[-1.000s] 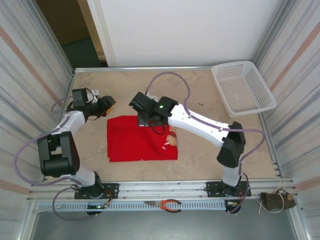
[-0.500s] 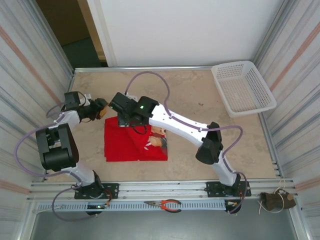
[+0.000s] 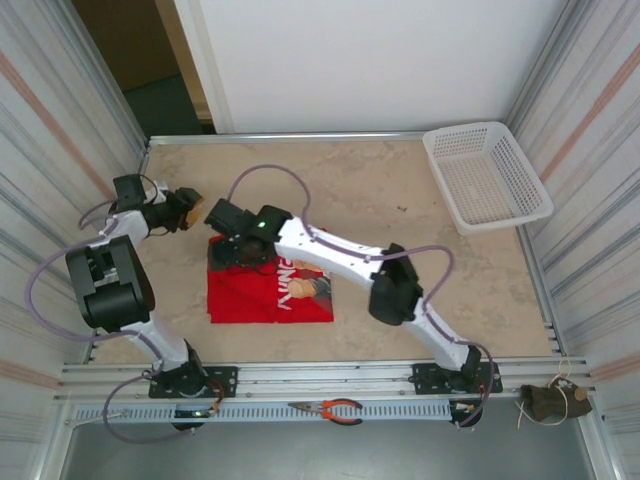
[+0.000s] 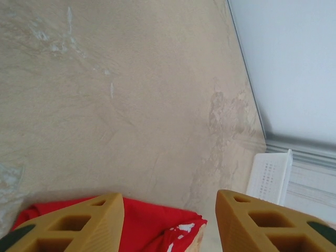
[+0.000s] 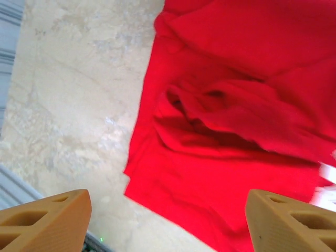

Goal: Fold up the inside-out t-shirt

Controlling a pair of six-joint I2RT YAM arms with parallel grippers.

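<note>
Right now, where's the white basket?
In the top view, the white basket sits at the table's far right corner, well away from the red t-shirt.

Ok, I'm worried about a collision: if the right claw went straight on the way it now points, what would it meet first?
The red t-shirt: the open right claw points at its rumpled cloth, lying on the table. How far above it the claw hangs is unclear.

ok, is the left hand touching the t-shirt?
Apart. The top view shows a strip of bare table between the open left hand and the t-shirt.
</note>
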